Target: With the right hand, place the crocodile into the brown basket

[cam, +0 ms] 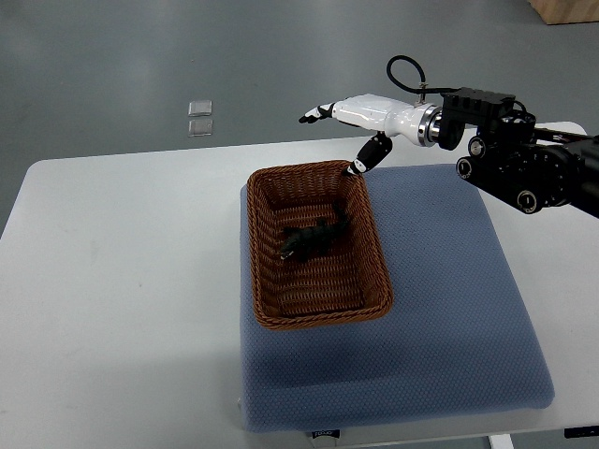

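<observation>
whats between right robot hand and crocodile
In the top view, only the far rim and bare woven floor of the brown basket lie between the right robot hand and the crocodile.

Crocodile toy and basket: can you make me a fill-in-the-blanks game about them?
1. The crocodile lies ____ the brown basket.
2. The basket sits on a ____ pad on the white table.
3. The right hand hovers by the basket's far rim, fingers open, holding ____.
Missing words: inside; blue; nothing.
</observation>
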Action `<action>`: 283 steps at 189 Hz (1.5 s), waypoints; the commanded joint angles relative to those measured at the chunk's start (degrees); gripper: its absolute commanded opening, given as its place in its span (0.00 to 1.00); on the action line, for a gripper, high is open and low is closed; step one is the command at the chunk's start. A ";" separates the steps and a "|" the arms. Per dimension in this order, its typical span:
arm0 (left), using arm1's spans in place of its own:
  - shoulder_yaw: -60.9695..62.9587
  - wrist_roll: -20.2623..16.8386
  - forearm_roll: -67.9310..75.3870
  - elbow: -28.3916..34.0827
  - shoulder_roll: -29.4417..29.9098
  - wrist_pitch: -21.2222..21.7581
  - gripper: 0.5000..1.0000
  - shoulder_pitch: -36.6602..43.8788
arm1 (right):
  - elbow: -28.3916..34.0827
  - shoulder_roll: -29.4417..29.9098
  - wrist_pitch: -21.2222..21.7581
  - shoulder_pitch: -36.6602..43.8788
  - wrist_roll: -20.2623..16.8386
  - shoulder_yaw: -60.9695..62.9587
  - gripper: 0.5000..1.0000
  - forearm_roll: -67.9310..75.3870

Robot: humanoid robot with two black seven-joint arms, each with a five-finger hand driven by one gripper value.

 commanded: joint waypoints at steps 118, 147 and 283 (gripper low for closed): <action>0.00 0.00 0.00 0.00 0.00 0.01 1.00 0.00 | -4.61 -5.06 -0.82 -19.70 -11.89 23.28 0.82 53.37; 0.00 0.00 0.00 0.00 0.00 0.01 1.00 0.00 | -4.61 -5.06 -2.48 -21.37 -11.98 24.33 0.82 60.49; 0.00 0.00 0.00 0.00 0.00 0.01 1.00 0.00 | -2.76 3.29 -5.39 -30.34 -15.50 50.79 0.86 43.09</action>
